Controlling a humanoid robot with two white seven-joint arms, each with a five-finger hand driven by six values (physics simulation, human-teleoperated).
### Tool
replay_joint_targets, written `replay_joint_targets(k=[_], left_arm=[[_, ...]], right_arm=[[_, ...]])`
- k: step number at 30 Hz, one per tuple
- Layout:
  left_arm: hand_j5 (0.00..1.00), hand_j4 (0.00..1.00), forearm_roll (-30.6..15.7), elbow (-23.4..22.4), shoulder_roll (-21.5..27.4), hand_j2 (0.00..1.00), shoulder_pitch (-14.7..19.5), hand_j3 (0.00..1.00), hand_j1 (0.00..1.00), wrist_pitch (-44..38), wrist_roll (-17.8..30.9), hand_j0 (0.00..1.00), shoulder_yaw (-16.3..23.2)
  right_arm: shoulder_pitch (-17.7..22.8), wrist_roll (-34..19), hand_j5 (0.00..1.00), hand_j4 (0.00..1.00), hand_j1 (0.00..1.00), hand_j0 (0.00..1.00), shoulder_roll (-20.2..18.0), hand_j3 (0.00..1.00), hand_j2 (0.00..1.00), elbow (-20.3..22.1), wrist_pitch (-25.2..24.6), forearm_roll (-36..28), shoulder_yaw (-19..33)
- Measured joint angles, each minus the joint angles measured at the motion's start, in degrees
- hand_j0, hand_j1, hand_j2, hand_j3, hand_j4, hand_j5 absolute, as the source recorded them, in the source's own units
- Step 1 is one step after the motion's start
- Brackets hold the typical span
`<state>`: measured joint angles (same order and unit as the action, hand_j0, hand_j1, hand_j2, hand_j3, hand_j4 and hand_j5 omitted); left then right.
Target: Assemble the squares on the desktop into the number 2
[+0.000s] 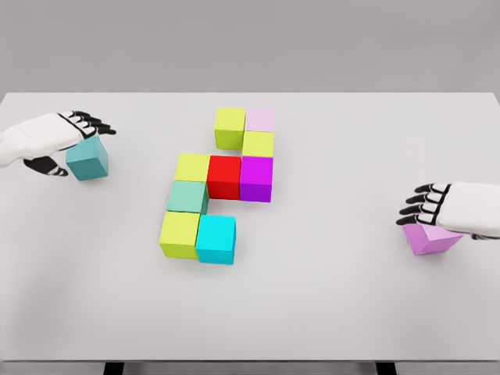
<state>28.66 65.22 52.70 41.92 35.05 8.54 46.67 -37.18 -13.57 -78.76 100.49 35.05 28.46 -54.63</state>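
Observation:
Several cubes sit joined in the middle of the white table (328,312). A yellow-green cube (230,127), a pale pink cube (260,120) and another yellow-green one (258,144) form the top. Below them run a yellow cube (192,167), a red cube (224,176) and a magenta cube (256,178). A sea-green cube (187,197), a lime cube (180,233) and a cyan cube (216,238) make the lower left. At the far left my left hand (78,148) is open at a tilted teal cube (90,160). At the right my right hand (418,209) closes over a tilted violet cube (430,238).
The table's front edge runs along the bottom of the view, with dark legs showing beneath it. A grey wall stands behind the far edge. Bare tabletop lies between the central group and each hand.

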Motion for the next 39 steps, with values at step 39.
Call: replay_joint_targets(k=[39], left_arm=[[0.78,0.78,1.1,-9.7,-5.7,0.78,2.1,0.78,0.78,0.0,0.6,0.78,2.3]], right_arm=[[0.0,-1.5,1.0,1.0,1.0,1.0,7.3,1.0,1.0,-7.3,0.0,6.5,-0.7]])
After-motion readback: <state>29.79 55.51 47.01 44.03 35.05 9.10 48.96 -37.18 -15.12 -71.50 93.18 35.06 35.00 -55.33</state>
